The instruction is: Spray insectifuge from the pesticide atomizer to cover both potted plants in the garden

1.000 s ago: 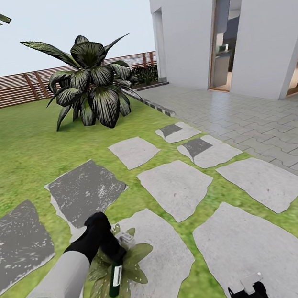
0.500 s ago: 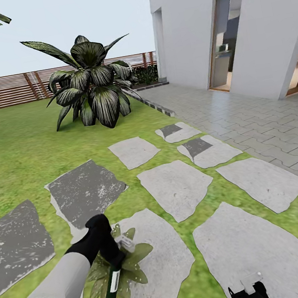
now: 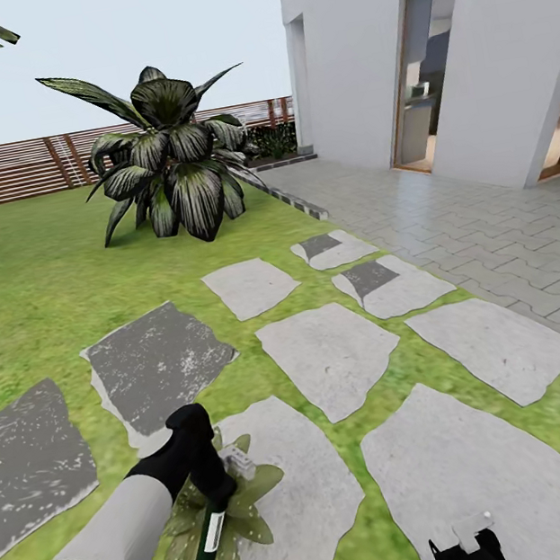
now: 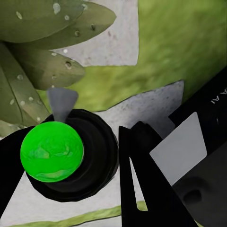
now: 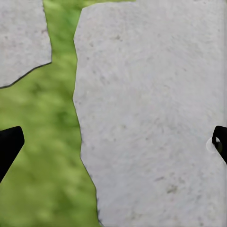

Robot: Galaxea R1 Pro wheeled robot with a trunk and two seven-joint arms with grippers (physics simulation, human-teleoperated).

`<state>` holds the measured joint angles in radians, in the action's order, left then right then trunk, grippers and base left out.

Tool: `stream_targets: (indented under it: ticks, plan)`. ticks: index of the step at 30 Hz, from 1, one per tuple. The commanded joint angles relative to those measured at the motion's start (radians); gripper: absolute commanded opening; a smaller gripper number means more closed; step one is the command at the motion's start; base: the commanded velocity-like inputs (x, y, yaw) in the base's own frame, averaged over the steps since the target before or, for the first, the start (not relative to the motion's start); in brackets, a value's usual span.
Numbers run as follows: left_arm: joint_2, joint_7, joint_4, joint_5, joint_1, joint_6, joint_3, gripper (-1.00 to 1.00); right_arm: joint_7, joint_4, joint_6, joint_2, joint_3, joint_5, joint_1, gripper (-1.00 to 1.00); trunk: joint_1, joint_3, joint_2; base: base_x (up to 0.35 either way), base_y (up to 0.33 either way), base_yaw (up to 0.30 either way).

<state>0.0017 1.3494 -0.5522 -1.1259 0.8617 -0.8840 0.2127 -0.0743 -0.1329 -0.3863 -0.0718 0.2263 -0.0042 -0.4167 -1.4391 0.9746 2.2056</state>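
In the head view my left gripper (image 3: 205, 484) sits in the lower left of the frame, its fingers closed around the pesticide atomizer (image 3: 209, 533), a dark green bottle with a white label. The bottle hangs tilted, its base pointing down toward the bottom edge of the frame, directly over one potted plant (image 3: 240, 505), whose pointed green leaves spread out from under the bottle. The plant stands at the left edge of a pale stepping stone (image 3: 293, 496), where the stone meets the lawn (image 3: 35, 284).

In the left wrist view I see the bottle's bright green round end (image 4: 52, 150) ringed in black at the lower left, with a black finger (image 4: 137, 179) pressed just beside it. Wet-looking leaves (image 4: 42, 52) dotted with droplets fill the upper left, and a small grey cone of spray (image 4: 61, 101) shows between the bottle and the leaves.

My right gripper (image 3: 465, 550) shows at the bottom edge of the head view, right of centre. In the right wrist view its fingers (image 5: 9, 144) stand wide apart at the two side edges of the frame, holding nothing, over a stone and a strip of grass.

The big striped plant (image 3: 174, 165) stands in the upper left before the fence (image 3: 7, 171).
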Motion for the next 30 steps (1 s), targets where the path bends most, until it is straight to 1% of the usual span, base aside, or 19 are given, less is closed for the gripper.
stream_targets:
  ticks: [1,6,10,16,22,26,30]
  plan:
    - [0.001,0.01,-0.001,-0.008,-0.001,-0.009,0.002,-1.0,-0.007,0.0,-0.002,0.0,0.008,0.0,0.0,1.0,0.0,0.001,0.0,0.006,-0.004,0.0]
    - [0.005,0.01,0.001,-0.007,-0.005,-0.009,0.003,-1.0,-0.007,0.001,-0.002,0.0,0.008,0.0,-0.001,1.0,0.0,0.001,0.0,0.001,-0.001,0.0]
    - [0.006,0.008,0.026,-0.008,-0.012,-0.009,0.004,-1.0,-0.007,0.0,-0.002,0.0,0.008,0.0,-0.001,1.0,0.0,0.001,0.0,0.0,0.0,0.004]
    - [0.004,0.008,0.043,-0.009,-0.018,-0.007,0.004,-1.0,-0.007,0.0,-0.002,0.0,0.008,0.0,0.0,1.0,0.0,0.001,0.0,0.0,0.0,0.176]
    - [0.004,0.008,0.043,-0.011,-0.018,-0.007,0.004,-1.0,-0.007,-0.001,-0.002,0.003,0.008,-0.002,-0.001,1.0,0.0,0.001,0.0,0.0,0.0,0.022]
    - [0.004,0.008,0.043,-0.012,-0.018,-0.007,0.002,-1.0,-0.007,0.0,-0.002,0.003,0.008,-0.002,-0.001,1.0,0.0,0.001,0.0,0.173,-0.108,0.0]
    - [0.004,0.008,0.043,-0.011,-0.018,-0.008,0.003,-1.0,-0.007,-0.001,-0.002,0.003,0.008,-0.002,-0.001,1.0,0.0,0.001,0.0,0.037,-0.02,0.0]
